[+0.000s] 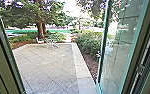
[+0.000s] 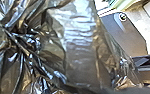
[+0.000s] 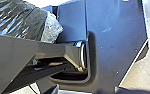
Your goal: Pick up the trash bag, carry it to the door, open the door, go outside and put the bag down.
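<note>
1. Outdoors, per the head view: one pale paved yard [image 1: 48, 67], diagonally jointed, with green shrubs [image 1: 88, 45] beside it. One clear glass door leaf with green-tinted edges [image 1: 116, 57] stands swung open at the right, presumably to give the robot passage. One olive-brown metal door frame [image 1: 2, 52] at the left. Judged stage: door opened, going out and setting down remaining.

2. Left wrist view: one shiny black plastic trash bag [image 2: 78, 47], close to the wrist, its film drawn into tight radiating folds [image 2: 23, 47]. The gathering probably serves as a carrying point. Left gripper: whether closed on the bag, cannot tell.

3. Right wrist view: the same bag beside the robot's wide dark plate [image 3: 113, 47], likely kept near the body for clearance through the doorway. Right gripper: released or clenched, cannot tell.
</note>
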